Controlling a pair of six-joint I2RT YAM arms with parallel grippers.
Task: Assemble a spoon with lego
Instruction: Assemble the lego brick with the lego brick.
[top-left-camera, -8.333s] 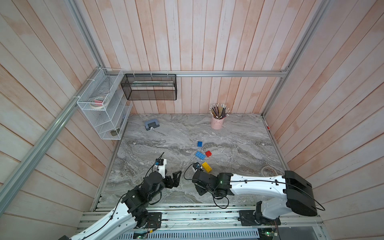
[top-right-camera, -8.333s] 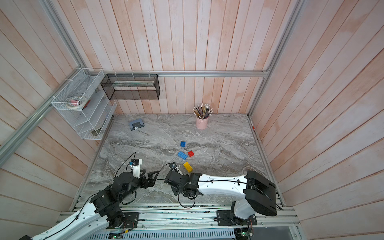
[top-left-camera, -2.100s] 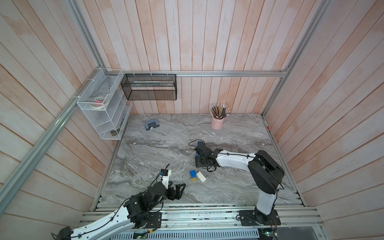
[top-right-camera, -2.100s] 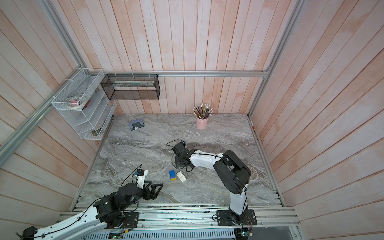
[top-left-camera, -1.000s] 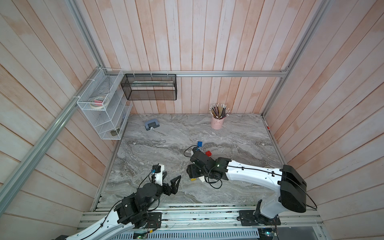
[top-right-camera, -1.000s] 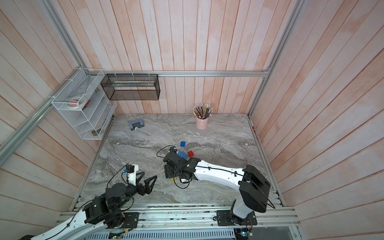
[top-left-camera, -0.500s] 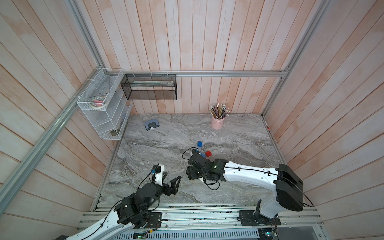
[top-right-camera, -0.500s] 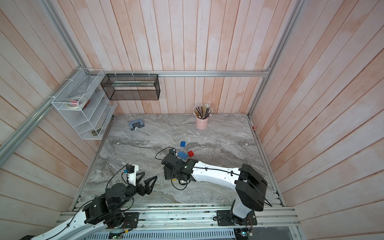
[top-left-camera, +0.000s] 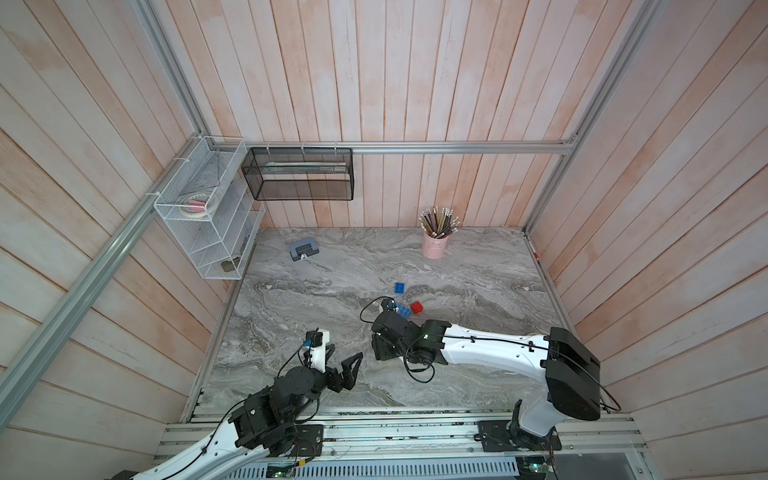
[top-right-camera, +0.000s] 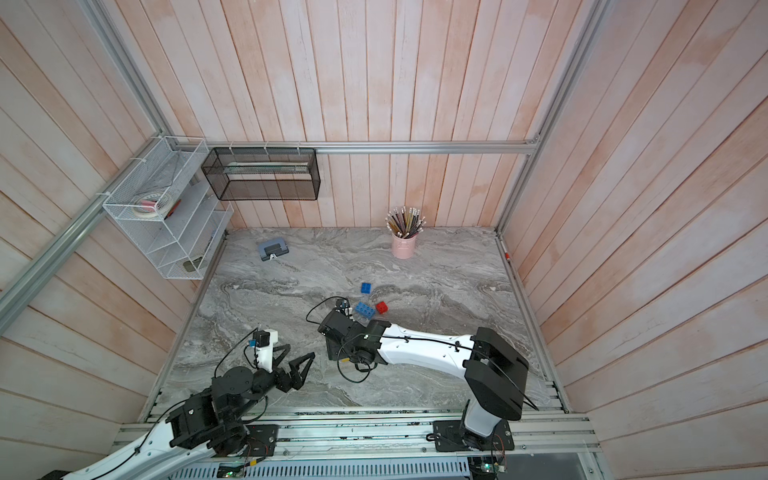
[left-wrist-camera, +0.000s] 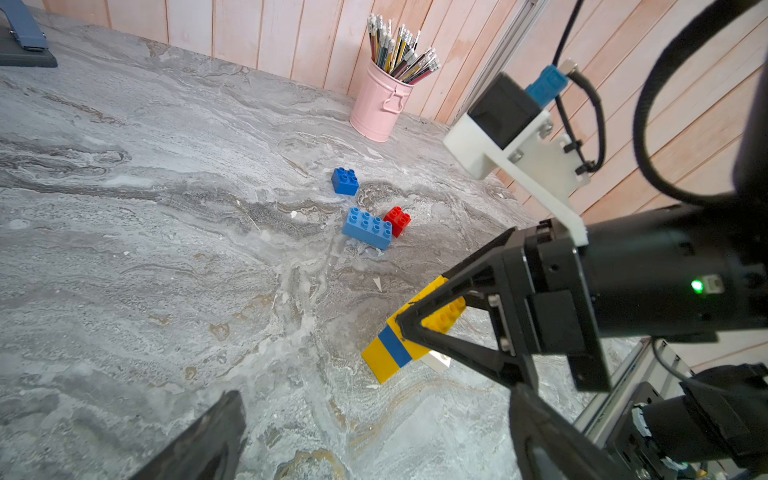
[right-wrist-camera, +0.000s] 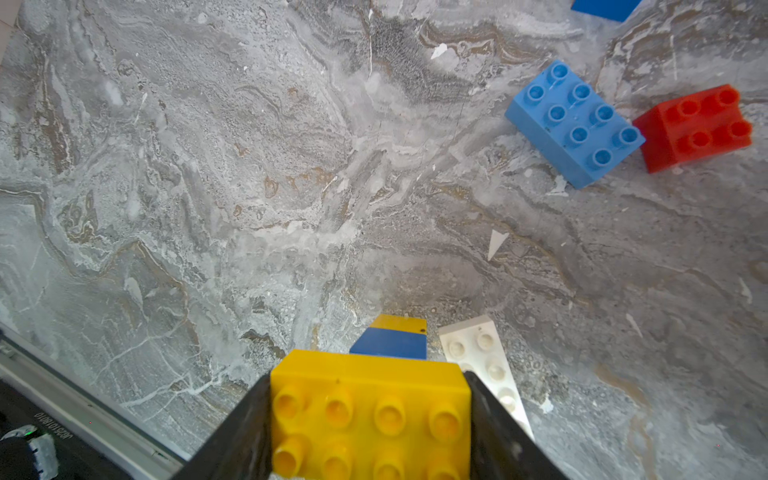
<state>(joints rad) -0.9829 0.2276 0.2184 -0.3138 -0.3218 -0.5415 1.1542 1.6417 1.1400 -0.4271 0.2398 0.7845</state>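
Observation:
The spoon (left-wrist-camera: 392, 351) is a stack of yellow, blue and yellow lego bricks, tilted, with its low end at the table. My right gripper (right-wrist-camera: 370, 415) is shut on its top yellow brick (right-wrist-camera: 370, 399); in both top views the wrist (top-left-camera: 386, 336) hides the stack. A white brick (right-wrist-camera: 486, 361) lies flat beside the stack. Farther back lie a blue oblong brick (top-left-camera: 402, 309), a red brick (top-left-camera: 416, 307) and a blue square brick (top-left-camera: 400, 287). My left gripper (top-left-camera: 343, 363) stands open near the front, left of the stack, holding nothing.
A pink cup of pencils (top-left-camera: 434, 245) stands at the back. A blue-grey hole punch (top-left-camera: 302, 251) lies at the back left. A white wire shelf (top-left-camera: 208, 216) and a black mesh basket (top-left-camera: 299, 174) hang on the walls. The metal rail (top-left-camera: 395, 432) runs along the front.
Two seconds ago my right gripper was back by the loose bricks; it has come forward onto the stack. In the last second it edged slightly left. The left arm has hardly moved.

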